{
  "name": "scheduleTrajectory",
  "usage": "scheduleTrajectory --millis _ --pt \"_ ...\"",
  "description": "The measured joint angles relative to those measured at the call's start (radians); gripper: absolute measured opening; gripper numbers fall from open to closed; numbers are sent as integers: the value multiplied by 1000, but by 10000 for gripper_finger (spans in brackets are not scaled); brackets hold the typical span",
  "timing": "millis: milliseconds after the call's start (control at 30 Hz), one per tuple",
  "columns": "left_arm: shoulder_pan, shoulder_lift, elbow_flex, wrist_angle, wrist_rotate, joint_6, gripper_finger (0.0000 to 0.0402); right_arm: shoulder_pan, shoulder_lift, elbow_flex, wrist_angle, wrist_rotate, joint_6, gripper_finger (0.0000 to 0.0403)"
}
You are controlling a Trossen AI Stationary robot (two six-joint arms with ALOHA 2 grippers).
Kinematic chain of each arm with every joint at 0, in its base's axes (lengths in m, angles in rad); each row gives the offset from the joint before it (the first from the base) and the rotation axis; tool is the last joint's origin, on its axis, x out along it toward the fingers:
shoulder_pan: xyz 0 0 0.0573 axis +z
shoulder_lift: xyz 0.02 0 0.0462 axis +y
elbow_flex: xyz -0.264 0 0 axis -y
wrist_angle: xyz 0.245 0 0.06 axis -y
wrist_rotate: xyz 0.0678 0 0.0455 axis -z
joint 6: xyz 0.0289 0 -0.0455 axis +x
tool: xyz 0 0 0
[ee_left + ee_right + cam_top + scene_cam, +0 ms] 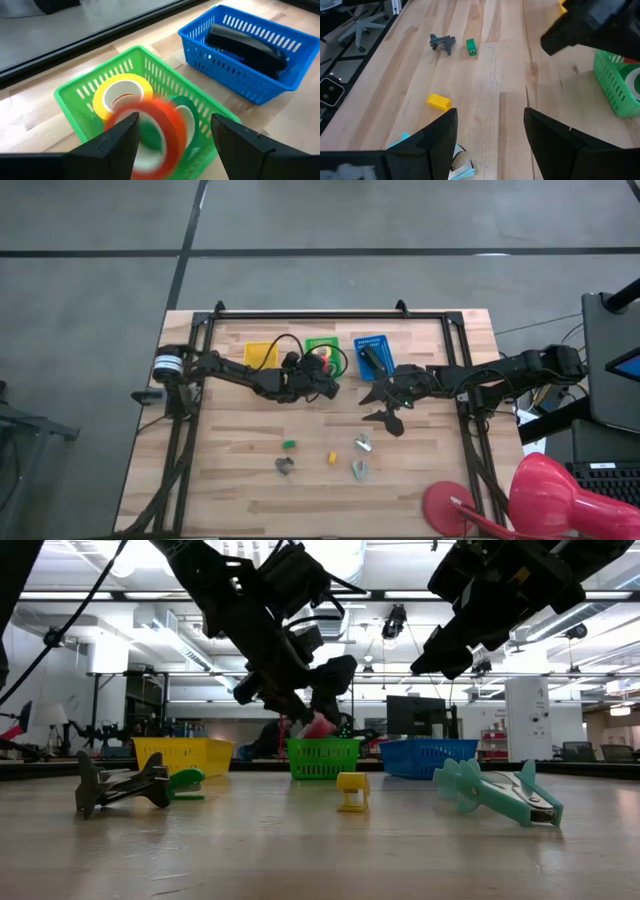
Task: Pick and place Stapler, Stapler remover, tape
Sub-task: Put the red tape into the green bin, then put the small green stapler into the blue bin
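On the wooden surface [250, 480], the right gripper [490, 135] hovers with fingers wide and empty. At its ten o'clock, the left gripper [172, 135], fingers spread wide, hangs over the green basket [70, 95]; an orange-red tape [167, 125] roll sits between them, blurred. Beyond, the stapler [250, 47] lies in the blue basket [235, 85].

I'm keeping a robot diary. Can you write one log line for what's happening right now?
left gripper: open over green basket, orange-red tape between fingers | right gripper: open, empty, above table | stapler: in blue basket
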Motion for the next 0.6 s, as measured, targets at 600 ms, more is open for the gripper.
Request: scheduleTrajectory --millis 600 --pt "-100 -130 -2 -132 159 -29 245 0 0 -3 1 0 3 221"
